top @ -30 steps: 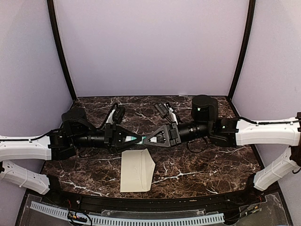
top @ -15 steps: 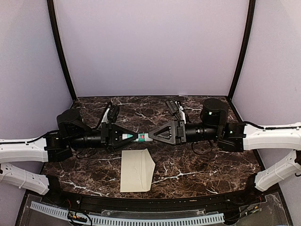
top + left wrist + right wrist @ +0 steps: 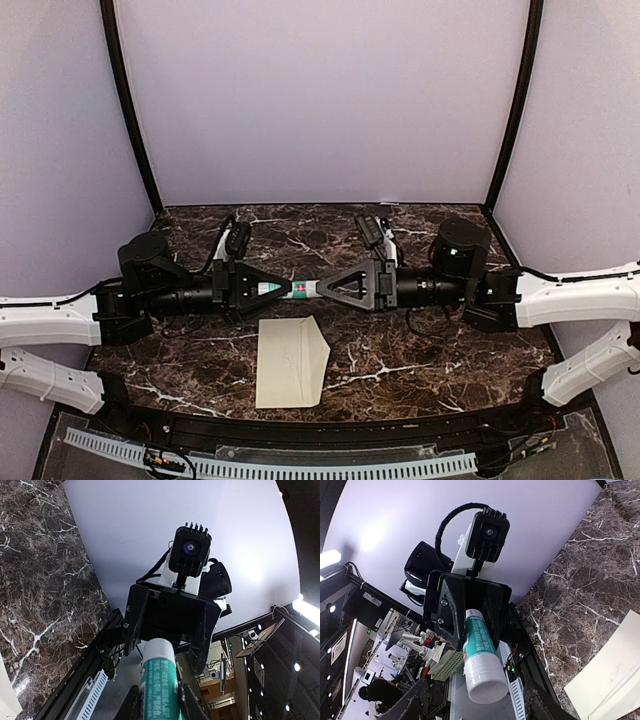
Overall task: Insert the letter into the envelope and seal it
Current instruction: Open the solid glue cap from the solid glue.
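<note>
Top external: envelope seemingly below tools

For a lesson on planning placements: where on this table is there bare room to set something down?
Bare table marble lies either side of the envelope, wider on the right, and along the back wall. Crowded: the middle just behind the envelope, where the left end effector grips the glue stick and the right end effector stands open around its end.

The long cream paper envelope lies on the dark marble table, near its front edge. Behind and above it, a white-and-green plastic glue stick lies level between two facing grippers: the left gripper to its left, the right gripper to its right.
</note>
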Robot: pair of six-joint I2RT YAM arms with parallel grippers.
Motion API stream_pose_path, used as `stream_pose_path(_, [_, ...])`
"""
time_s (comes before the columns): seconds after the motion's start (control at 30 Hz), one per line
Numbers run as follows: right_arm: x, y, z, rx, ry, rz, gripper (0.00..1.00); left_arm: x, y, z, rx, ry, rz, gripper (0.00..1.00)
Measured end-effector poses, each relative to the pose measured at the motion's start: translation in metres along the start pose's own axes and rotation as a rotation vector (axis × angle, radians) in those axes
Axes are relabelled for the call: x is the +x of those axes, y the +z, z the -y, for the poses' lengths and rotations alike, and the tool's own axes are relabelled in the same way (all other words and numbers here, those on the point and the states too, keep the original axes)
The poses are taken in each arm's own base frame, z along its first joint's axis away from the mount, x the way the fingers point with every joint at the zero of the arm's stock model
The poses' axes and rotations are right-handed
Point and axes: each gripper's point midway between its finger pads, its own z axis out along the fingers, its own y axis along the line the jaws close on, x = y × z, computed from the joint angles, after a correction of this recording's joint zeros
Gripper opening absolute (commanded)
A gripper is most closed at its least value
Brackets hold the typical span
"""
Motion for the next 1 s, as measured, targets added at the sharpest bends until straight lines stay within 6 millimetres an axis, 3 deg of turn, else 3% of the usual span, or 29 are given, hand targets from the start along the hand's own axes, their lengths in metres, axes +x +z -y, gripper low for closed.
stream_pose_path(0.3, [0.004,0.011,0.005,-0.013,0.025,-0.012,0.41,0.002,0.002,-0.001,0.003,-0.010,-0.012,0.00])
stream_pose_path(0.57, [0.004,0.016,0.003,-0.032,0.035,-0.017,0.13,0.004,0.003,0.000,0.011,-0.018,-0.028,0.00])
stream_pose_path(1.0, [0.004,0.012,0.002,-0.037,0.033,-0.010,0.04,0.004,0.003,0.001,0.020,-0.015,-0.029,0.00])
